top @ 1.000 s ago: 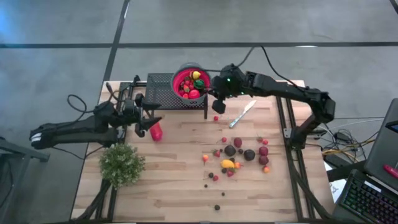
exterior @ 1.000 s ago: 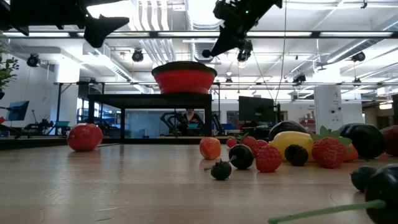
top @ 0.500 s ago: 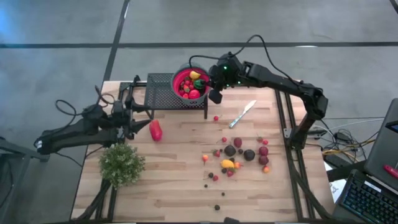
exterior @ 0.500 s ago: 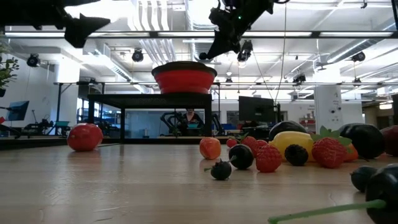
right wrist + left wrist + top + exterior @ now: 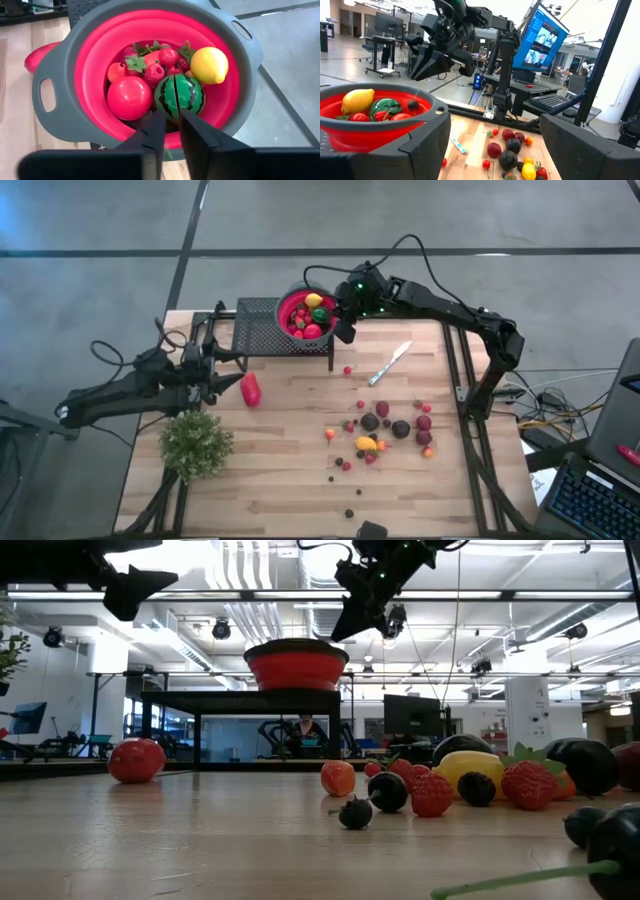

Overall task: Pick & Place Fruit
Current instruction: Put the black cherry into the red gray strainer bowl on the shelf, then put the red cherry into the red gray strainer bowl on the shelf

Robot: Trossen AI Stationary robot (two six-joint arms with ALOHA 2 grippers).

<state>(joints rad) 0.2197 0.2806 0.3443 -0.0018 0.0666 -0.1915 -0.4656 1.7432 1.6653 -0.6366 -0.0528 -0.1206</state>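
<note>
A red bowl (image 5: 307, 314) with a grey rim was seen standing on a dark mesh stand (image 5: 262, 327) at the far edge of the wooden table (image 5: 290, 470), already holding a lemon (image 5: 209, 65), a small watermelon (image 5: 179, 96), a smooth red ball-shaped fruit (image 5: 129, 98), a raspberry and some strawberries. A silver knife (image 5: 389, 363) lay on the table just to the right of the stand, and a bushy green plant (image 5: 196, 443) stood near the left front corner. The rest of the fruit (image 5: 385, 426) was scattered on the right half of the table, well apart from both arms, with one small red piece (image 5: 347, 369) lying alone between the stand and the knife. A larger red piece (image 5: 250, 389) lay left of centre, just ahead of the left gripper (image 5: 222, 366). The right gripper (image 5: 345, 330) was held above the right rim of the bowl, its arm reaching in from the right side of the table with the elbow raised and the wrist tipped downward. Its jaws were parted only by a narrow gap, nothing was seen between them, and the watermelon lay directly below their tips. The left arm was stretched high above the table from its left edge toward the stand, its jaws spread wide and empty, pointed toward the bowl. In the low view a person could be made out in the room beyond the stand.
</note>
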